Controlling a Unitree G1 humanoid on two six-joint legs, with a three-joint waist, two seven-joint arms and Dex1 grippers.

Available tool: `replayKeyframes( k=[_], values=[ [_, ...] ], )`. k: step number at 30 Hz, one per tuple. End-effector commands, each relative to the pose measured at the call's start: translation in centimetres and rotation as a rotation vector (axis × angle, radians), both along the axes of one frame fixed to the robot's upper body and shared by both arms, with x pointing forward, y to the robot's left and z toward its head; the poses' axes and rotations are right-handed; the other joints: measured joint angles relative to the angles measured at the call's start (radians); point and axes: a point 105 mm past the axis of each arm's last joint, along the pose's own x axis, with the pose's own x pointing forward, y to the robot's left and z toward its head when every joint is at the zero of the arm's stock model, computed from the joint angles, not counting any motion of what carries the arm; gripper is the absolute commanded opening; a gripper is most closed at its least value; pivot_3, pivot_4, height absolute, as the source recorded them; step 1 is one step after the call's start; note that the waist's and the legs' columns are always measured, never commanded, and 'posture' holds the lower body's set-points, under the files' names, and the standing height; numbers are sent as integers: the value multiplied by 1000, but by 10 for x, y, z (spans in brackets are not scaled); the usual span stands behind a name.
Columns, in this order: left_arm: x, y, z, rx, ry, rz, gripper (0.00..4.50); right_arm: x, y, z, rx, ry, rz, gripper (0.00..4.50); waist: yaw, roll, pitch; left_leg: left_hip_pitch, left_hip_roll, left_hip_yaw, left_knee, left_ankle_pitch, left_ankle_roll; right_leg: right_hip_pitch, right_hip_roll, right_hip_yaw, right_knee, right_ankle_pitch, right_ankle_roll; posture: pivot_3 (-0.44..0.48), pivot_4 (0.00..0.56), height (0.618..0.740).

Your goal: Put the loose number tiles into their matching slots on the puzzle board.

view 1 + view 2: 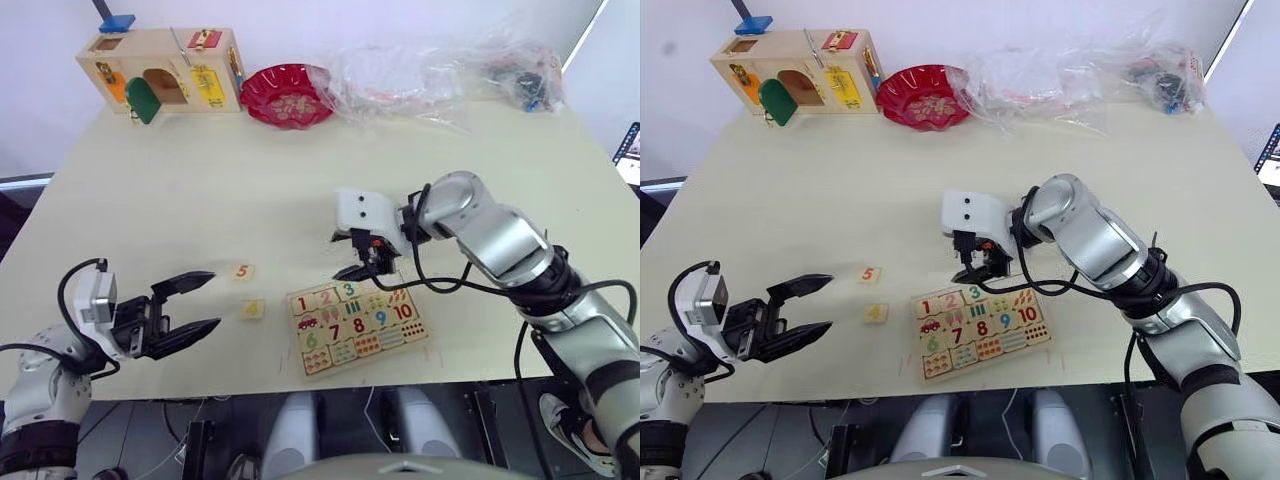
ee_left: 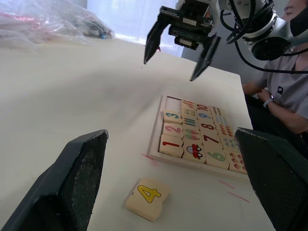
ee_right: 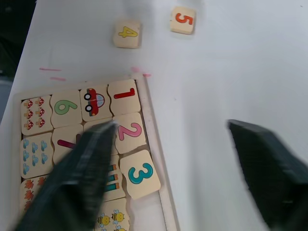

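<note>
the puzzle board (image 1: 360, 330) carries tiles reading 1, 2, 3, then 6, 7, 8, 9, 10. loose on the desk (image 1: 250, 180): a yellow 4 tile (image 3: 127, 33) and what looks like an orange 5 tile (image 3: 183, 20).

Head eyes look down; wrist cameras closely share the puzzle board (image 2: 159, 153).

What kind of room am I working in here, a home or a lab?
Probably a lab or test room set up with children's toys, not a home. A bare pale table carries a wooden latch box, a number puzzle board and crumpled plastic bags, and a seated person watches nearby.
</note>
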Motion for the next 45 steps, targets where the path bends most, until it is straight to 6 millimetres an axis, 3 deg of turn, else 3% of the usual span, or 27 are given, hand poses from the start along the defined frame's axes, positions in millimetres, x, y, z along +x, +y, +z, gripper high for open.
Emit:
replayKeyframes(
  k=[1,5,17,45],
  values=[
    [-3,4,8,-4,-41,-10,4500,2,-1,-1,20,-16,-9,1695,1,0,0,0,0,0,0,0,0,0,0,0,0,0,0,0,150,740],
    [-3,6,9,-1,-39,-6,4500,8,-7,-12,-9,-9,-36,78,1,0,0,0,0,0,0,0,0,0,0,0,0,0,0,0,150,740],
    [-8,16,6,23,-23,27,4500,17,-21,-35,-52,17,-93,78,2,0,0,0,0,0,0,0,0,0,0,0,0,0,0,0,150,740],
    [-6,12,8,19,-32,12,4500,15,-21,-53,-89,50,-97,78,2,0,0,0,0,0,0,0,0,0,0,0,0,0,0,0,150,740]
  ],
)
